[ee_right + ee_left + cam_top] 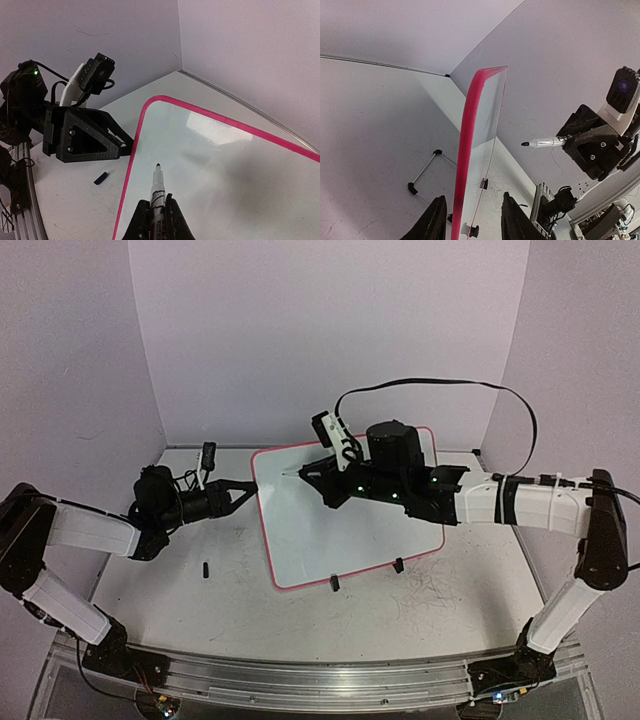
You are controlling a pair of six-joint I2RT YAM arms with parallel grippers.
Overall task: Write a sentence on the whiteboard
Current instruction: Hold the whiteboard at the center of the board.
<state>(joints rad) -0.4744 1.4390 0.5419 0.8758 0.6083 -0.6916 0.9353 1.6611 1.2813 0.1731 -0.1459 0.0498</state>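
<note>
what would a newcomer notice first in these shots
The pink-rimmed whiteboard stands propped mid-table, with no writing visible on it. The right gripper holds a marker with its tip near the board's upper left corner. The left gripper straddles the board's left edge.

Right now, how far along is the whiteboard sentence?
Done: the right gripper is shut on the marker, tip bare. In hand: the tip hovers off the whiteboard near its far left corner, while the left gripper straddles the pink rim, jaws not closed on it. Left: the whole sentence; the board is blank.
</note>
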